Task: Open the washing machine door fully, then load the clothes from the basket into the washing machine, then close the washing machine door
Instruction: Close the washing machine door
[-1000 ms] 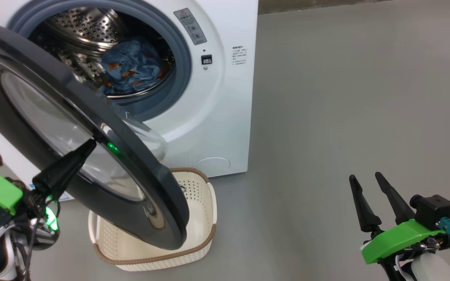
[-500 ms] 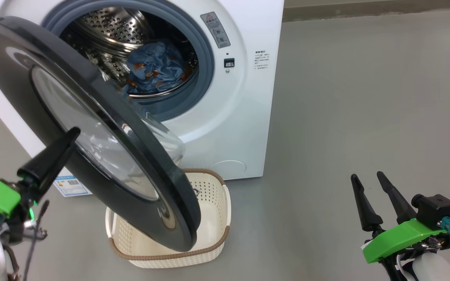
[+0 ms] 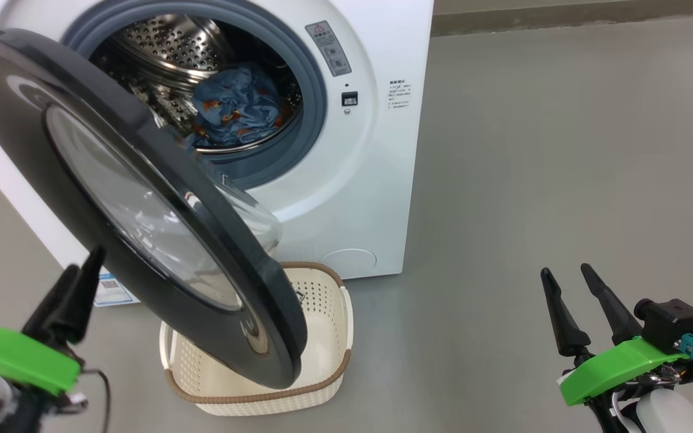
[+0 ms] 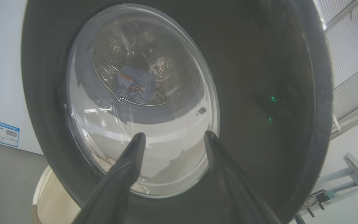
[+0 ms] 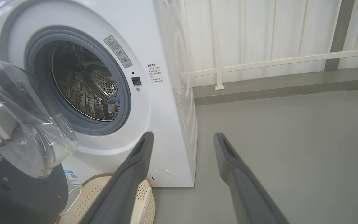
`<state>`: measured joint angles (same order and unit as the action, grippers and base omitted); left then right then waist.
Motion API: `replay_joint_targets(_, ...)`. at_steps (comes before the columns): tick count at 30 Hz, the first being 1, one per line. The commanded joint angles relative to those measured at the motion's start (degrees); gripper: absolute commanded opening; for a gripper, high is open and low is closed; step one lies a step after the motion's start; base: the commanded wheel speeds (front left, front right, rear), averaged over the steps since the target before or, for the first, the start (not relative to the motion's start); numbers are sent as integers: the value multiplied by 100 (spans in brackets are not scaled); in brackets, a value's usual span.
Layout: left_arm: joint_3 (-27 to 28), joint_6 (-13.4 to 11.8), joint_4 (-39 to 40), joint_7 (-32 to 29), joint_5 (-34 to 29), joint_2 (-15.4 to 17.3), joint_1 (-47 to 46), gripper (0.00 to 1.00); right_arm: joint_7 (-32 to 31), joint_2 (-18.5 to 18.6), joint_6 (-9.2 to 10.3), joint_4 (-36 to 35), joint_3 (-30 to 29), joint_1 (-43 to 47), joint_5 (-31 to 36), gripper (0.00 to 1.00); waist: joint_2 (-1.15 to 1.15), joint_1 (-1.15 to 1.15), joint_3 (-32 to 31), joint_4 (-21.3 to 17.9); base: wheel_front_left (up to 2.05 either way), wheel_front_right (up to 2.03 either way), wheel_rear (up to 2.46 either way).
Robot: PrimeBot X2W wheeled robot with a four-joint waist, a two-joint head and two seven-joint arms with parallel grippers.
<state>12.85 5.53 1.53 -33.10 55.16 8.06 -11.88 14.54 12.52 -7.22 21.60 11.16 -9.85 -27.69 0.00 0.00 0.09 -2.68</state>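
Washing machine door [image 3: 142,204] stands ajar, left gripper [image 4: 174,134] aimed at its glass, right gripper [image 3: 564,270] well apart over grey floor [image 3: 533,150], both spread and empty.

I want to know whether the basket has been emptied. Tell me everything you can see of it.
The basket is cream-white perforated plastic, rounded rectangular, with a brown woven-look rim. It stands upright on the grey floor before the washing machine, partly hidden behind the open washing machine door. The inside that shows looks bare.
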Motion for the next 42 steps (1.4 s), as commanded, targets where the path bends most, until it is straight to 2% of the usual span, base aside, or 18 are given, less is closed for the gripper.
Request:
replay_joint_targets(1,131,58,120,159,-197,176,-25,100,46,89,-26,-149,116,-101,30,100,0,0,7,-16,0,0,0)
replay_joint_targets(6,-170,165,-44,1267,-909,136,305,100,46,98,-26,-146,121,-96,27,100,0,0,20,-52,0,0,0)
replay_joint_targets(13,-609,192,-429,2649,-1493,235,534,100,46,99,-26,-136,116,-93,36,100,0,0,13,-51,0,0,0)
replay_joint_targets(16,-727,193,-692,3186,-1537,195,598,100,46,97,-26,-139,119,-106,34,100,0,0,12,-55,0,0,0)
replay_joint_targets(22,-1198,195,-1322,4143,-1975,396,675,100,46,91,-26,-151,116,-132,31,100,0,0,47,-90,0,0,0)
replay_joint_targets(29,-1397,195,-1734,4606,-2309,433,636,100,46,119,-26,-168,59,-144,41,100,0,0,112,-106,0,0,0)
replay_joint_targets(42,-1507,195,-1983,4785,-2439,369,503,100,46,161,-26,-178,29,-156,55,100,0,0,137,-62,0,0,0)
